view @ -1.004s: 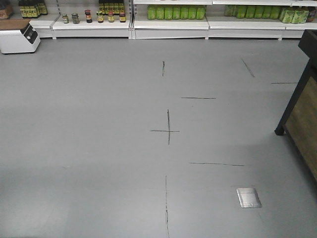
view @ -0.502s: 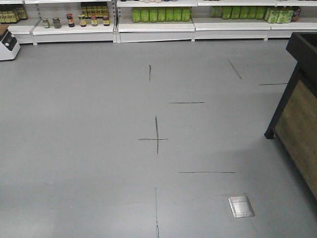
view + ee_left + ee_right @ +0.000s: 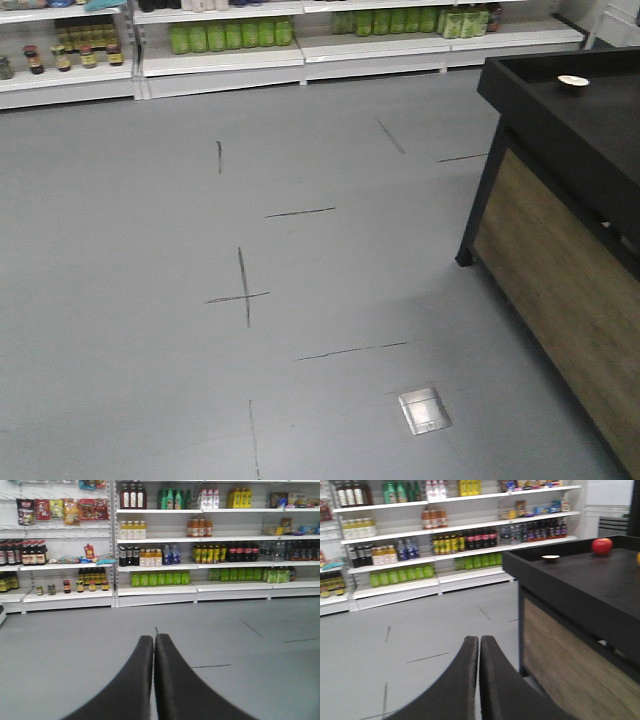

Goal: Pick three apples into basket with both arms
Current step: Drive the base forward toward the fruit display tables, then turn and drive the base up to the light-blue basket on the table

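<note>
floor (image 3: 120, 250): grey, fills most of the front view; dark line marks, one cross (image 3: 241, 296) near centre
shelves (image 3: 220, 60): white store racking along 12 o'clock of the front view, stocked with bottles and jars; green bottles (image 3: 230, 36) on a low tier
surface (image 3: 575, 120): black top with raised rim, wood side panel, at 3 o'clock of the front view
left fingers (image 3: 142, 655): 6 o'clock of the left wrist view, pressed together tip to tip, holding nothing, pointing at the shelves
right fingers (image 3: 469, 652): closed flat against each other, holding nothing; surface at their 3 o'clock
floor plate (image 3: 424, 411): metal, set in the floor, 5 o'clock of the front view
apple (image 3: 602, 546): one, red, on the surface, 2 o'clock of the right wrist view, well apart from the fingers
dish (image 3: 550, 558): small, pale, on the surface at the apple's 9 o'clock, not touching it
</note>
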Tool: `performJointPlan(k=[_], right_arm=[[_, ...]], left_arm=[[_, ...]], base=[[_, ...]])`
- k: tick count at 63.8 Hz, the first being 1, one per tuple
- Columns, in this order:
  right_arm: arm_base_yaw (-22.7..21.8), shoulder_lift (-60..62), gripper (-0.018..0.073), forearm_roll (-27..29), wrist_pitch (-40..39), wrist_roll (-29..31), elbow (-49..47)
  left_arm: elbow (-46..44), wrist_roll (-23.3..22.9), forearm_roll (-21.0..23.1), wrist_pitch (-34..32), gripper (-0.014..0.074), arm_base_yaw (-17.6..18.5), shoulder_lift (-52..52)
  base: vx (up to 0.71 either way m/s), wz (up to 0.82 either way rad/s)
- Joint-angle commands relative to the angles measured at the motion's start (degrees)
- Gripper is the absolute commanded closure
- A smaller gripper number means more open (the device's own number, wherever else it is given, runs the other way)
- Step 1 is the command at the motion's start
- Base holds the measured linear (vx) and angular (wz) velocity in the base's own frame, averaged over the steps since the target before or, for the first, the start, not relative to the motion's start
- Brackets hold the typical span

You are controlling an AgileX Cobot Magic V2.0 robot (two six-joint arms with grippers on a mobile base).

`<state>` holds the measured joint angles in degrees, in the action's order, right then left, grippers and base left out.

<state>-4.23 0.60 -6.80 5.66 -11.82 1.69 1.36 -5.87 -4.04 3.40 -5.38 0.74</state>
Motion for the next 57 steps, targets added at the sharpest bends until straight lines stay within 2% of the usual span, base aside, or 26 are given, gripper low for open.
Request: performJointPlan(k=[1, 57], right_arm=[[-0.32, 0.61, 0.0564, -0.25, -4.23, 0.39, 0.78], [-0.32, 0.61, 0.0564, -0.25, -4.23, 0.39, 0.78]], left_arm=[[1.35, -0.3, 0.09, -3.96, 0.0603, 0.35, 0.85], [1.35, -0.3, 0.09, -3.96, 0.0603, 0.35, 0.85]], base=[[0.1, -0.45], [0.09, -0.48]])
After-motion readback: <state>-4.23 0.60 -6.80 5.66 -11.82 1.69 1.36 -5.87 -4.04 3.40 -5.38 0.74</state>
